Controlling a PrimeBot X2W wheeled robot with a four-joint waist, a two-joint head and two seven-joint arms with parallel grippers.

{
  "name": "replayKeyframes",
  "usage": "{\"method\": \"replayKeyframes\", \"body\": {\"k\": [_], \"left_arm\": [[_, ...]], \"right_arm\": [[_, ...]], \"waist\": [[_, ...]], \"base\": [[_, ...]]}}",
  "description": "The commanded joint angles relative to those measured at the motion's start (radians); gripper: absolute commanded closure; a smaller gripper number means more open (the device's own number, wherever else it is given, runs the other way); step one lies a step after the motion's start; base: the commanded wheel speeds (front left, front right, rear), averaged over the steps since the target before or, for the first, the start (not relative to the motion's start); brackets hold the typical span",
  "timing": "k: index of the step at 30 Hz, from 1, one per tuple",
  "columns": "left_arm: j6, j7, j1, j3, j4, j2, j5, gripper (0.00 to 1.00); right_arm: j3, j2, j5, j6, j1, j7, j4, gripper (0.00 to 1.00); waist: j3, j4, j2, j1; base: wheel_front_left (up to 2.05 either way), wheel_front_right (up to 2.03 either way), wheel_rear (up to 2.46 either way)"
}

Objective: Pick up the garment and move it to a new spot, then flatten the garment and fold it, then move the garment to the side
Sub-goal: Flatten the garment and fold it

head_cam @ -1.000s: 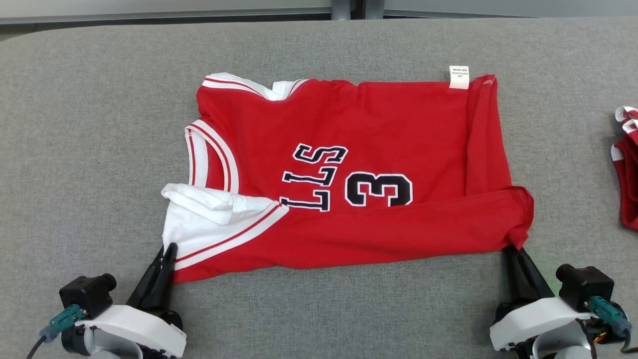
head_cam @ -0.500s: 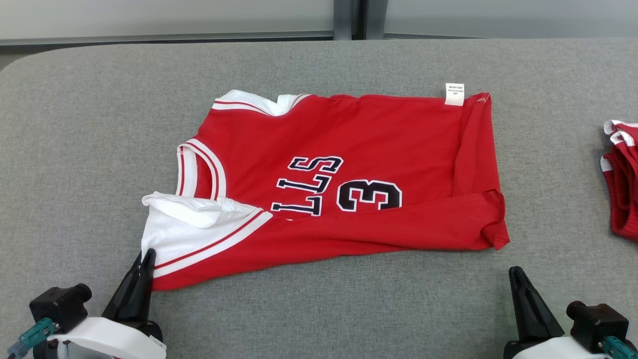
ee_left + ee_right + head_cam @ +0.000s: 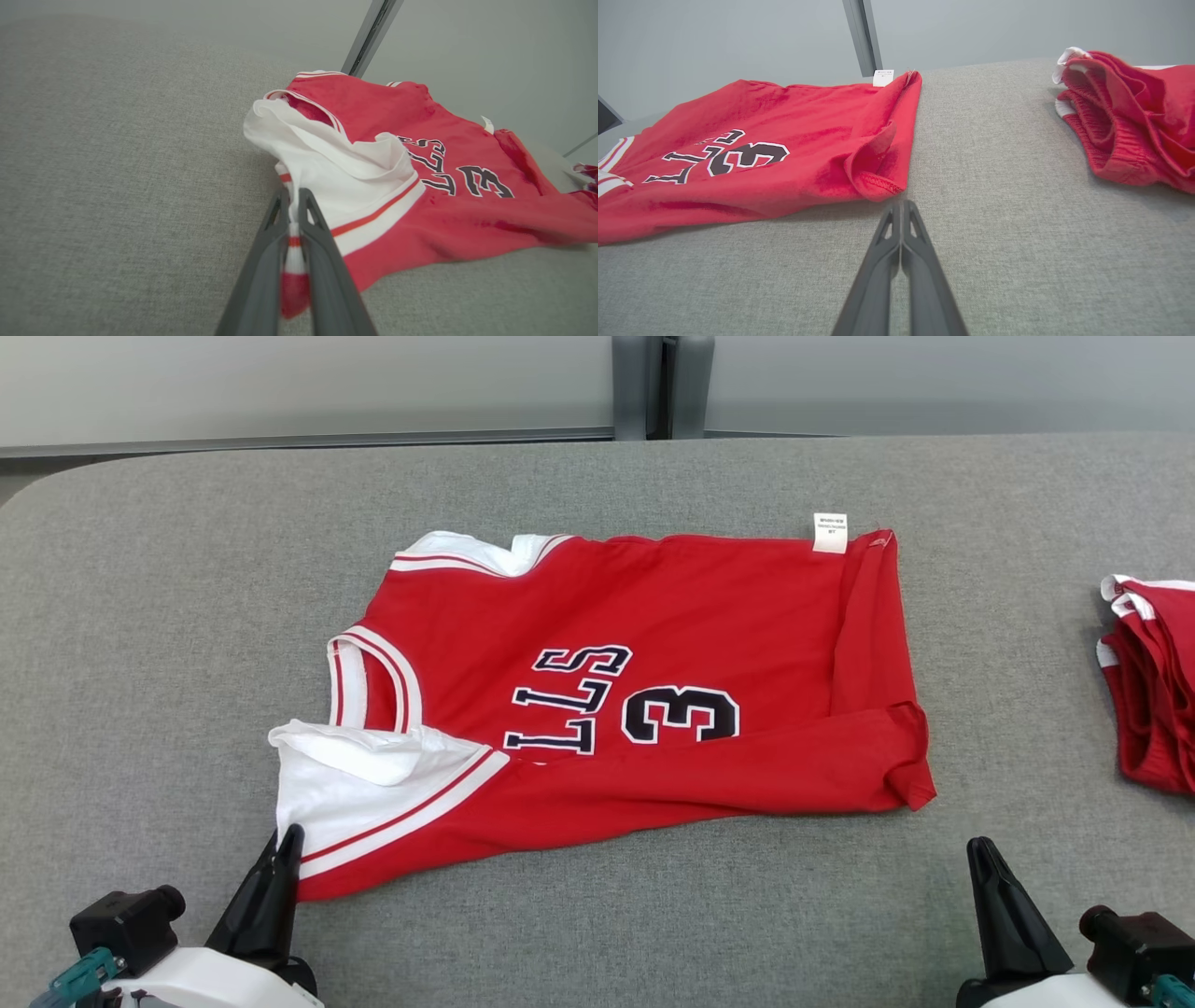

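Note:
The garment (image 3: pixel 653 644), a red jersey with white trim and a dark "3", lies spread on the grey table (image 3: pixel 168 616), its near edge folded over. My left gripper (image 3: pixel 289 833) sits at the garment's near left corner. In the left wrist view the left gripper (image 3: pixel 293 192) is shut on that corner, with the red and white striped hem (image 3: pixel 292 242) pinched between the fingers. My right gripper (image 3: pixel 978 846) is shut and empty, a short way in front of the near right corner. The right wrist view shows the right gripper (image 3: pixel 901 203) just short of the garment's corner (image 3: pixel 875 184).
A pile of other red clothes (image 3: pixel 1153 681) lies at the table's right edge, and fills the upper right of the right wrist view as a red pile (image 3: pixel 1125 112). Behind the table's far edge are a pale wall and a dark post (image 3: pixel 661 387).
My right gripper has let go of the near right corner and drawn back from it. The left gripper keeps its hold. The camera has tilted, shifting the whole picture down.

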Motion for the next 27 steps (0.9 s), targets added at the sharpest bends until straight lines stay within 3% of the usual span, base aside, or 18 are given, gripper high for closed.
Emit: {"method": "replayKeyframes", "body": {"k": [1,4,5,6,18,27], "left_arm": [[0.003,0.002,0.005,0.002,-0.005,0.003,-0.003,1.00],[0.008,0.000,0.006,0.002,-0.009,0.004,-0.004,1.00],[0.009,0.000,0.006,0.002,-0.010,0.004,-0.005,1.00],[0.010,0.000,0.006,0.002,-0.011,0.004,-0.005,1.00],[0.026,0.004,0.021,-0.007,-0.011,0.002,-0.005,1.00],[0.034,0.009,0.019,-0.014,-0.015,0.006,-0.003,1.00]], "right_arm": [[-0.002,-0.002,0.004,0.000,0.002,-0.004,-0.009,1.00],[0.000,-0.002,0.001,0.000,-0.011,-0.024,-0.030,1.00],[0.003,-0.002,-0.003,0.000,-0.014,-0.032,-0.039,0.57],[0.007,-0.002,-0.012,0.000,-0.018,-0.044,-0.052,0.00],[0.030,-0.002,-0.074,0.000,0.014,-0.064,-0.257,0.00],[0.029,-0.002,-0.063,0.000,0.031,-0.034,-0.297,0.00]], "waist": [[-0.002,0.000,-0.0001,0.0000],[-0.005,-0.002,-0.0001,0.0000],[-0.006,-0.002,-0.0001,0.0000],[-0.007,-0.004,-0.0001,0.0000],[-0.036,-0.017,-0.0001,0.0000],[-0.042,-0.026,-0.0001,0.0000]], "base": [[0.00,0.00,0.00],[0.00,0.00,0.00],[0.00,0.00,0.00],[0.00,0.00,0.00],[0.00,0.00,0.00],[0.00,0.00,0.00]]}}
